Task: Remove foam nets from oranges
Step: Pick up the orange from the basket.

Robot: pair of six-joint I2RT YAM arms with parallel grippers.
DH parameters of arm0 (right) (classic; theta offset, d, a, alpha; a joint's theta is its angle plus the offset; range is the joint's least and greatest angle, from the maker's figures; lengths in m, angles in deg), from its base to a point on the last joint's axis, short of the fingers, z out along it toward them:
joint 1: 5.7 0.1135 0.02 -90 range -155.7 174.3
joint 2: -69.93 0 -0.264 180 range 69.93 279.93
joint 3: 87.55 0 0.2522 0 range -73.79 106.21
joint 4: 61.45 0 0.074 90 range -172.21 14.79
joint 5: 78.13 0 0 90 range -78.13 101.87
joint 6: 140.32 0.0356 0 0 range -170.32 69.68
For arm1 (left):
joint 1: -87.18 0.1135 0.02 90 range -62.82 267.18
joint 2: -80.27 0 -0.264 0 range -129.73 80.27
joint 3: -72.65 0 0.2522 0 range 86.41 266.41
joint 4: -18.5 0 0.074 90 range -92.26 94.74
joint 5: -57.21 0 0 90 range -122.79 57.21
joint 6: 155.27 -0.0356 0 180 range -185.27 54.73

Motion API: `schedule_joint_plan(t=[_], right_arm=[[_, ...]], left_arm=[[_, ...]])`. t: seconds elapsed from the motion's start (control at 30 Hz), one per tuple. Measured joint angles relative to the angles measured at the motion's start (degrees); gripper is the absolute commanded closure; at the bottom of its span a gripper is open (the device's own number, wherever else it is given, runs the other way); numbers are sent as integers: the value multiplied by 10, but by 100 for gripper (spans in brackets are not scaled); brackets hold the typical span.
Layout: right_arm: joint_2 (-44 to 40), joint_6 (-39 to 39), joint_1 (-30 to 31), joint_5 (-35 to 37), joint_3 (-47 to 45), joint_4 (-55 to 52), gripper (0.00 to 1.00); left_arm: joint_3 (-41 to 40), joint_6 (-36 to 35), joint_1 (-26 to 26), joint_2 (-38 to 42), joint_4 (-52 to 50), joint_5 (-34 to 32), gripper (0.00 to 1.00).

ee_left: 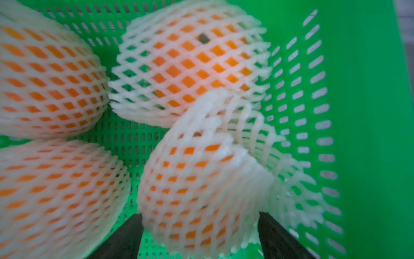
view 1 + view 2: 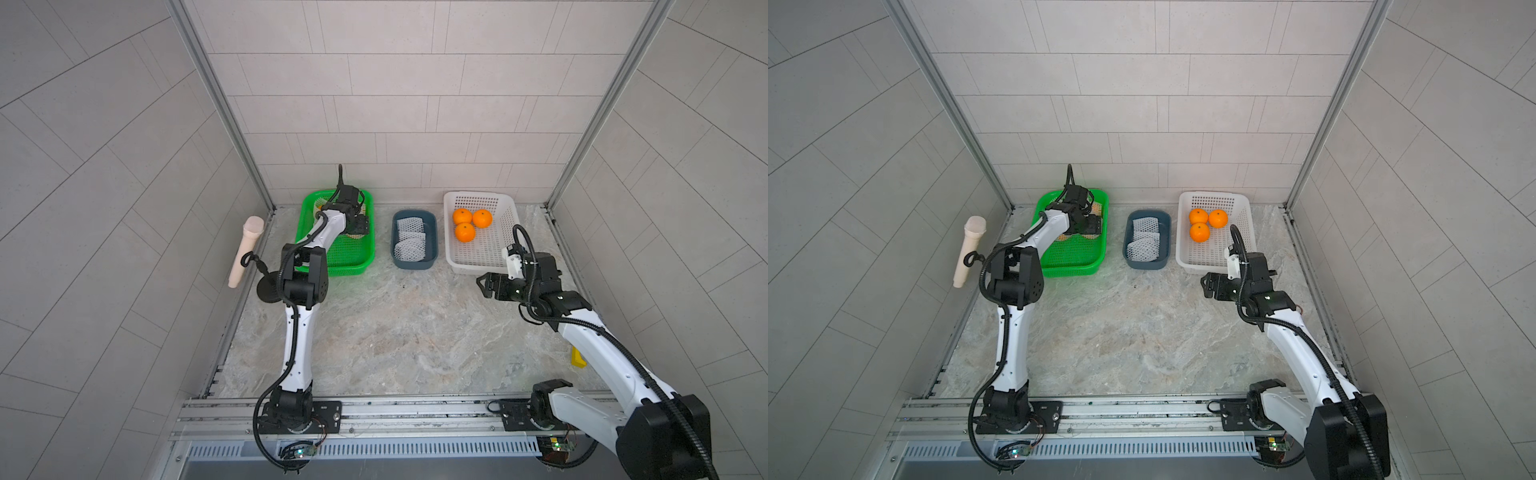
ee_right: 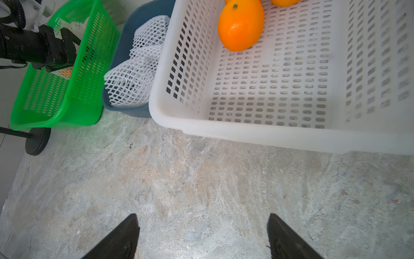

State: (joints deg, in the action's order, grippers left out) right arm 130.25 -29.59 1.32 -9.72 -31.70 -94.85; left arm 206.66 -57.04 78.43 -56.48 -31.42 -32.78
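Reaching into the green basket [image 2: 353, 272] in both top views, my left gripper [image 2: 360, 226] sits low inside it. Bare oranges [image 2: 464, 232] lie in the white basket [image 2: 457, 268], loose foam nets [image 2: 409, 241] in the blue tub [image 2: 434, 249] between the baskets. My right gripper [image 2: 483, 285] hovers over the table [image 2: 395, 332], just beside the white basket. Left wrist: jaws spread wide, straddling one netted orange [image 1: 197, 186], fingertips at its mesh, not clamped; three other netted oranges [image 1: 49, 76] close by. Right wrist: jaws wide apart over the table, holding nothing.
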Motion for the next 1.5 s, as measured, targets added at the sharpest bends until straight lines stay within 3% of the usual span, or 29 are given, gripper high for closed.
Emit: schedule_joint_plan(t=[0.53, 0.83, 1.27, 1.5], right_arm=[[1, -2, 0, 2, 0, 0, 8], [2, -2, 0, 2, 0, 0, 8], [2, -2, 0, 5, 0, 0, 8], [-1, -2, 0, 6, 0, 0, 8]], left_arm=[[103, -63, 8, -57, -71, 3, 10], [119, -68, 10, -81, -82, 17, 10], [115, -65, 10, -80, -78, 20, 28], [26, -52, 10, -21, -52, 21, 31]])
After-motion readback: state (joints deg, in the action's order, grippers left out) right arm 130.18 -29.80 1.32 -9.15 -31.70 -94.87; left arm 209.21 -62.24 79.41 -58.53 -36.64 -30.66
